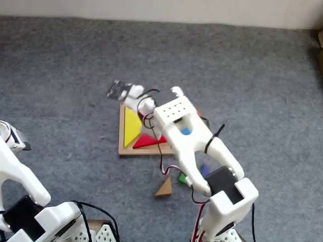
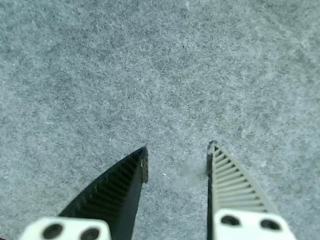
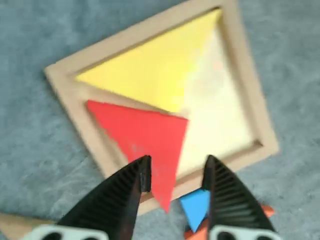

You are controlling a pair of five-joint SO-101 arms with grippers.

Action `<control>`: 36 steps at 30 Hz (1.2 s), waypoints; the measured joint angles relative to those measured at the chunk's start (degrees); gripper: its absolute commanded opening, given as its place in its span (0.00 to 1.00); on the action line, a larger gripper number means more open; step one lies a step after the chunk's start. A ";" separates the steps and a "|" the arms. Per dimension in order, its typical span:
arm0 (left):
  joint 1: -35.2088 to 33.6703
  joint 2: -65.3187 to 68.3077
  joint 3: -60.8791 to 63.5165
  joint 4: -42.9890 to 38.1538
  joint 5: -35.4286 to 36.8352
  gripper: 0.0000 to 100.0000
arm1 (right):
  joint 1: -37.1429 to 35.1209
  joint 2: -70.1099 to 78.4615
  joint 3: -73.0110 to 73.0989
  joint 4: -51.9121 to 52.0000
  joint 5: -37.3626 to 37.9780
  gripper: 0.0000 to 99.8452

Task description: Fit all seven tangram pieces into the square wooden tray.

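White plastic arms [image 1: 187, 136] with black motor blocks [image 1: 222, 181]; red and black cables [image 1: 161, 159]; left gripper [image 2: 177, 152] pairs black and pale ribbed fingers [image 2: 120, 185].

The worktop [image 1: 60, 65] is overlooked from above; both wrist views are aimed down closely, the tray [image 1: 121, 133] shared with the right.

The right arm [image 1: 194, 146] stretches forward, right gripper [image 3: 178, 161] pointing down, jaws apart. The left arm [image 1: 20, 179] sits drawn back, left gripper [image 2: 178, 151] likewise spread, facing down.
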 measured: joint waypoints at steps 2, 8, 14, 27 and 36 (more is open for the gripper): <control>0.00 0.00 0.00 0.00 0.00 0.19 | 1.58 1.32 0.00 -2.90 -1.14 0.07; 0.00 0.00 0.00 0.00 0.00 0.19 | 4.57 9.85 0.00 -5.98 -3.16 0.06; 0.00 0.00 0.00 0.00 0.00 0.19 | 0.97 10.90 -0.09 -0.62 -3.69 0.06; 0.00 0.00 0.00 0.00 -0.35 0.19 | -0.53 5.45 0.00 8.00 -6.77 0.06; 1.67 0.00 0.00 0.00 -0.35 0.19 | 8.88 -13.98 3.25 11.87 -12.22 0.07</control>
